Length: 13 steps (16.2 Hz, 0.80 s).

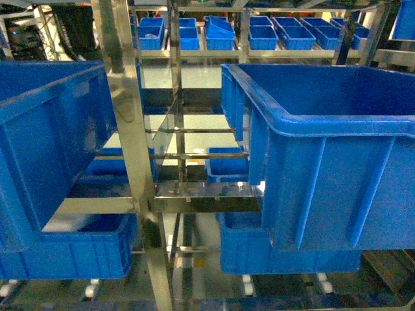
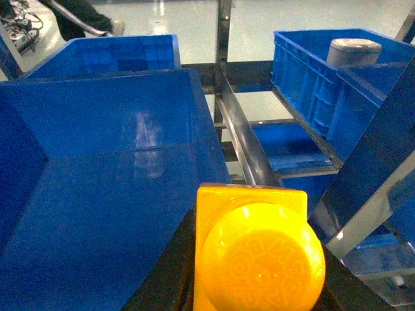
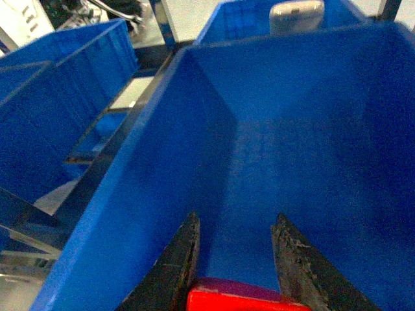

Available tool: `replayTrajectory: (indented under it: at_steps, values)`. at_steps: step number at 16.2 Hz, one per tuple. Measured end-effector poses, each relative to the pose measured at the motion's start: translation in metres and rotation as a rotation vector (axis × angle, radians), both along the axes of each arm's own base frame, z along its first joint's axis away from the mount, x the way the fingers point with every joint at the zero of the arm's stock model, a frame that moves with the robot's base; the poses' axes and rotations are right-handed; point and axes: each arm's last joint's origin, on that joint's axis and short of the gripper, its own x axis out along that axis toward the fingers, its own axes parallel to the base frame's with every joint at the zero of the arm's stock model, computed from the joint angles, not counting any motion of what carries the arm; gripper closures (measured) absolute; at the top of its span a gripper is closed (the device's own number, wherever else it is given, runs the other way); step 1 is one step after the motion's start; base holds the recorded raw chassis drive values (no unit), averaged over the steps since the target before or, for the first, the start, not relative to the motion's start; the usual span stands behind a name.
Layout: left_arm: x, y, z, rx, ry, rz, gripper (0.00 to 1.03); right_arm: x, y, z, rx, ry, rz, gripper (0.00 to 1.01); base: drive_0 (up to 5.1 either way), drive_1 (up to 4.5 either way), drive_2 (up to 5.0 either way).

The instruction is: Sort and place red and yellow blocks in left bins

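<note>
Carry step, judged: left tool point(image 2: 259, 285) gripped the yellow brick point(image 2: 256, 249), low-centre of frame, over a blue bin point(image 2: 97, 129). Right tool point(image 3: 233, 259) clamped the red brick point(image 3: 240, 299), bottom edge. Next: release yellow into bin.

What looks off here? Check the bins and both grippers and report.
Nothing is spilled or broken. One mismatch: the right gripper holds the red block over the right-hand bin, while the task names left bins. The left gripper's yellow block sits by the left bin. The right gripper's fingers look scuffed.
</note>
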Motion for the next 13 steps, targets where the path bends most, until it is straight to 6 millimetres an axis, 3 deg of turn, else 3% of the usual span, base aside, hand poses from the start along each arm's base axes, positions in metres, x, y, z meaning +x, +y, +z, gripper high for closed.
replayTrajectory:
  at_steps: [4,8,9,11,13]
  values:
    - [0.0,0.0,0.0,0.0,0.0,0.0,0.76,0.057,0.014,-0.053,-0.013,0.156,0.004,0.73,0.0,0.0,0.0]
    - [0.0,0.0,0.0,0.0,0.0,0.0,0.76,0.116,0.027,-0.075,-0.088,0.071,-0.076,0.73,0.0,0.0,0.0]
    - [0.0,0.0,0.0,0.0,0.0,0.0,0.76,0.119,0.026,-0.084,-0.1,0.073,-0.078,0.62,0.0,0.0,0.0]
    - [0.0,0.0,0.0,0.0,0.0,0.0,0.76,0.107,0.019,-0.094,-0.106,0.08,-0.065,0.4,0.0,0.0,0.0]
    - [0.0,0.0,0.0,0.0,0.0,0.0,0.76,0.076,0.011,-0.078,-0.131,0.052,-0.054,0.16,0.0,0.0,0.0]
